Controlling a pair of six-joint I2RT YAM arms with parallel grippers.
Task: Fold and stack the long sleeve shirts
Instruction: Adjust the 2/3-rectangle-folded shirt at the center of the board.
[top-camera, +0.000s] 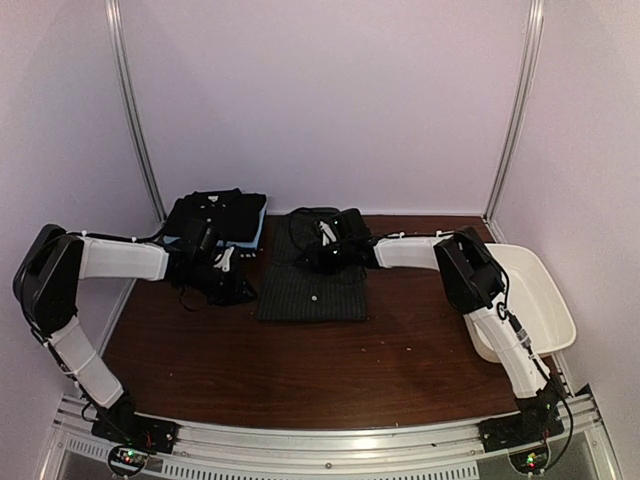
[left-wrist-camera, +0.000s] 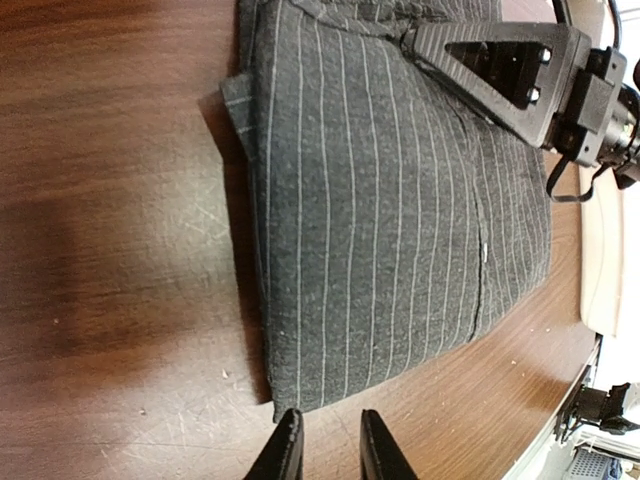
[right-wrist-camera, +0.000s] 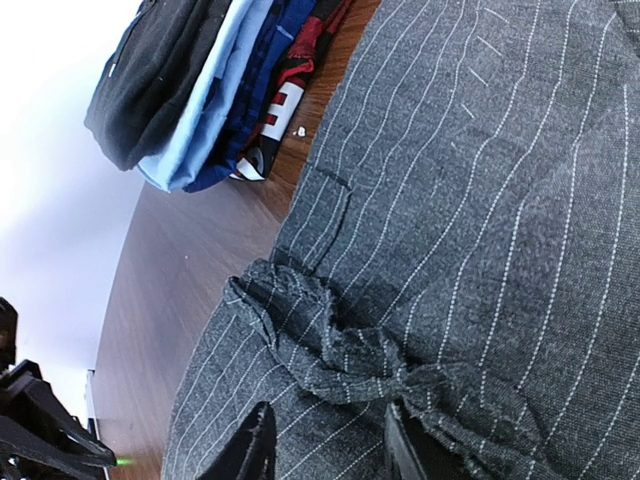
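A charcoal pinstriped long sleeve shirt (top-camera: 315, 278) lies folded in the middle of the table. My left gripper (top-camera: 238, 287) is at its left edge. In the left wrist view its fingers (left-wrist-camera: 287, 452) stand a little apart, empty, just off a corner of the shirt (left-wrist-camera: 390, 220). My right gripper (top-camera: 327, 252) is over the shirt's far part near the collar. In the right wrist view it (right-wrist-camera: 330, 448) is open, with its fingers on either side of a bunched ridge of pinstriped cloth (right-wrist-camera: 350, 350). A stack of folded shirts (top-camera: 216, 215), black on top with light blue below, sits at the back left.
A white plastic tub (top-camera: 545, 300) stands at the right edge of the table. The stack also shows in the right wrist view (right-wrist-camera: 200, 90), with blue and red cloth under it. The right arm's wrist (left-wrist-camera: 510, 70) lies over the shirt's far end.
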